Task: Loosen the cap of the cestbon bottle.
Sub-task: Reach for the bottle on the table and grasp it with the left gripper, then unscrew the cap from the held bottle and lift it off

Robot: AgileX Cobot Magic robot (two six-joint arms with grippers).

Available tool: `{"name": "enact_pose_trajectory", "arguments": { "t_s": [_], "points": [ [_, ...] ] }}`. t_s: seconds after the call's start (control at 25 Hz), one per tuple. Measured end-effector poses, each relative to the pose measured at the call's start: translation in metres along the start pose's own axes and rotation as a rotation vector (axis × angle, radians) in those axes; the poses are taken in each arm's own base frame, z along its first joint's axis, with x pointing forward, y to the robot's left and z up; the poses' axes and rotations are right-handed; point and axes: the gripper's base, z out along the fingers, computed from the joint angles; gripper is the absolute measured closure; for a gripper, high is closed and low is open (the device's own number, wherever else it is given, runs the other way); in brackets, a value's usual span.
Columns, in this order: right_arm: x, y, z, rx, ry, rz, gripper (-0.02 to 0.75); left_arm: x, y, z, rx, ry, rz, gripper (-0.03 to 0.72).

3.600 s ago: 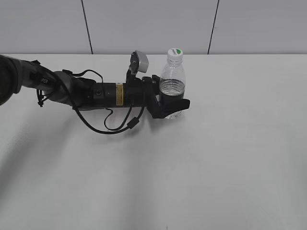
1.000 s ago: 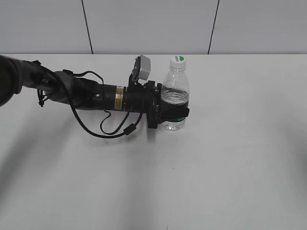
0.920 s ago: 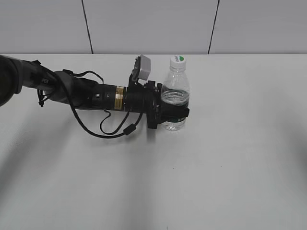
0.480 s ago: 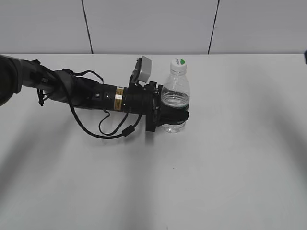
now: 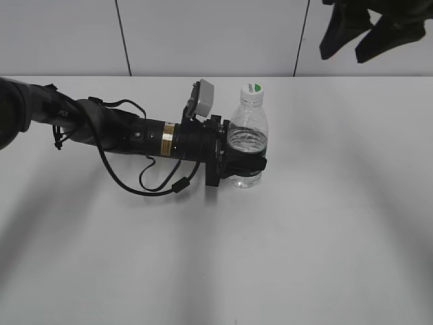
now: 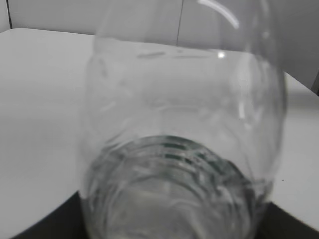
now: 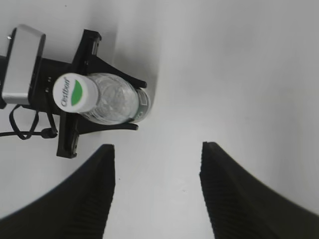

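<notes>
The left arm (image 5: 128,132) lies stretched low across the white table (image 5: 304,237), reaching rightward, a yellow sticker band on its dark barrel, writing too small to read. Its left gripper (image 5: 238,162) is clamped round the lower body of the cestbon bottle (image 5: 247,139), which stands upright near the table's middle. The cap (image 7: 72,90), white with a green mark, reads "C'estbon" from above. High at upper right, the right gripper (image 5: 369,30) hangs with its jaws spread apart, well clear of the bottle.
</notes>
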Motion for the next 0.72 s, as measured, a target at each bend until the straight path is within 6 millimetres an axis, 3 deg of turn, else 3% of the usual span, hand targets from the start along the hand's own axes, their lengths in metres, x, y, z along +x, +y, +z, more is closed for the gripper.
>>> {"name": "enact_pose_trajectory", "arguments": {
  "t_s": [0.32,0.72],
  "points": [
    [-0.03,0.032,0.035,-0.036,0.009,-0.051,0.312,0.0,0.0,0.0,0.001,0.005,0.004,0.316],
    [-0.039,0.047,0.075,-0.042,0.077,-0.037,0.312,-0.001,0.0,0.0,0.0,0.008,0.006,0.316]
  ]
}}
